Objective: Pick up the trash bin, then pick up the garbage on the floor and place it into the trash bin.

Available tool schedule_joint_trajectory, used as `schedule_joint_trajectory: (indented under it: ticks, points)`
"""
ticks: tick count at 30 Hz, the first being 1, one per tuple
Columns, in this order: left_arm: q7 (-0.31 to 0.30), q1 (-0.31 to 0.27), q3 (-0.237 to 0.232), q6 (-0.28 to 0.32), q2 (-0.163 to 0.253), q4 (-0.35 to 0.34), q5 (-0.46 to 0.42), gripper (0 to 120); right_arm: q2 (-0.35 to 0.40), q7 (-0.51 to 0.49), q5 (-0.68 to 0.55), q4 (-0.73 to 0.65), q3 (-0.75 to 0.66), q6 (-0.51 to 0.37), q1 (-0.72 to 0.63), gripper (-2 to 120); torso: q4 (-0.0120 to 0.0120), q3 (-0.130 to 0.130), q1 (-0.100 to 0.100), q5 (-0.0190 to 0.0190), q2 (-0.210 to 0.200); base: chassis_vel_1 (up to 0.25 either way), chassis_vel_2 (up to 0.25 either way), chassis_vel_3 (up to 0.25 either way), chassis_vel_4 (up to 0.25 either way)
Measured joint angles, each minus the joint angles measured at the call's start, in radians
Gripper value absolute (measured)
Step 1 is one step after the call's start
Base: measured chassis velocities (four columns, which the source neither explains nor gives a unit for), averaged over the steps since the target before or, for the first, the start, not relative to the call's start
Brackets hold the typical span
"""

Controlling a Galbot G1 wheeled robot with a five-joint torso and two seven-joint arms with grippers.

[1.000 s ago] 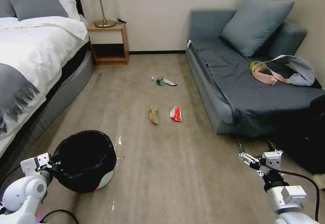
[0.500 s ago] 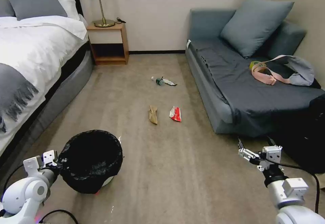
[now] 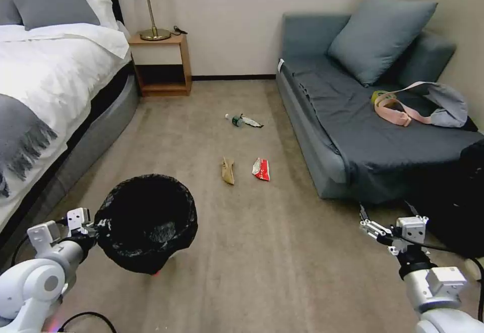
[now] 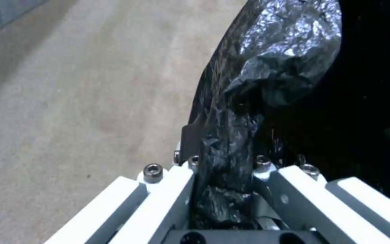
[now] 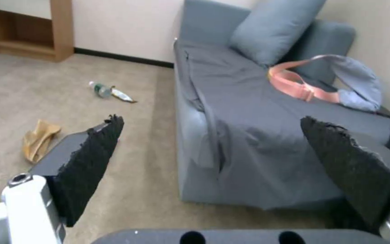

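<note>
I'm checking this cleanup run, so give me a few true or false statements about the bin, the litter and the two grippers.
1. The left gripper is clamped on the trash bin rim. True.
2. The right gripper holds the red-and-white packet. False: its fingers are open and empty, and the packet lies on the carpet.
3. The tan wrapper lies beside the packet, apart from it. True.
4. The clear bottle sits on the sofa. False: it lies on the floor, beside the snack wrapper.
</note>
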State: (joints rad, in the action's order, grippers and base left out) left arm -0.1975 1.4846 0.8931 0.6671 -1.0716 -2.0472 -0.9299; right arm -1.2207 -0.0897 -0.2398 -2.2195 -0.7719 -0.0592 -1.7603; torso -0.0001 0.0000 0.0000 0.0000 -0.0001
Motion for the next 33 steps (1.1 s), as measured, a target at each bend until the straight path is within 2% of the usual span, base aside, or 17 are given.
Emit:
schedule_joint_trajectory:
  ticks: [5, 7, 17, 26, 33]
  points:
    - [-0.004, 0.003, 0.023, 0.004, -0.039, -0.013, 0.001, 2, -0.026, 0.002, 0.029, -0.009, 0.001, -0.002, -0.023, 100, 0.0001, 0.0, 0.0, -0.0001, 0.0, 0.0, 0.0, 0.0, 0.0]
    - [-0.004, 0.004, 0.027, 0.004, -0.043, -0.015, 0.001, 2, -0.026, 0.006, 0.034, -0.009, 0.002, -0.002, -0.026, 100, 0.0, 0.0, 0.0, -0.0002, 0.0, 0.0, 0.0, 0.0, 0.0]
    - [-0.002, -0.006, 0.051, 0.005, -0.031, -0.025, -0.012, 2, 0.012, 0.05, 0.045, -0.001, 0.02, -0.001, -0.018, 100, 0.0001, 0.0, 0.0, 0.0001, 0.0, 0.0, 0.0, 0.0, 0.0]
    - [-0.007, -0.013, 0.048, 0.005, -0.046, -0.021, -0.002, 2, 0.028, 0.074, 0.022, 0.005, 0.029, 0.004, -0.023, 100, 0.0001, 0.0, 0.0, 0.0, 0.0, 0.0, 0.0, 0.0, 0.0]
    - [0.001, -0.001, 0.064, 0.003, -0.049, -0.029, -0.003, 2, 0.028, 0.083, 0.022, 0.004, 0.041, 0.012, -0.025, 100, 0.0002, 0.0, 0.0, 0.0, 0.0, 0.0, 0.0, 0.0, 0.0]
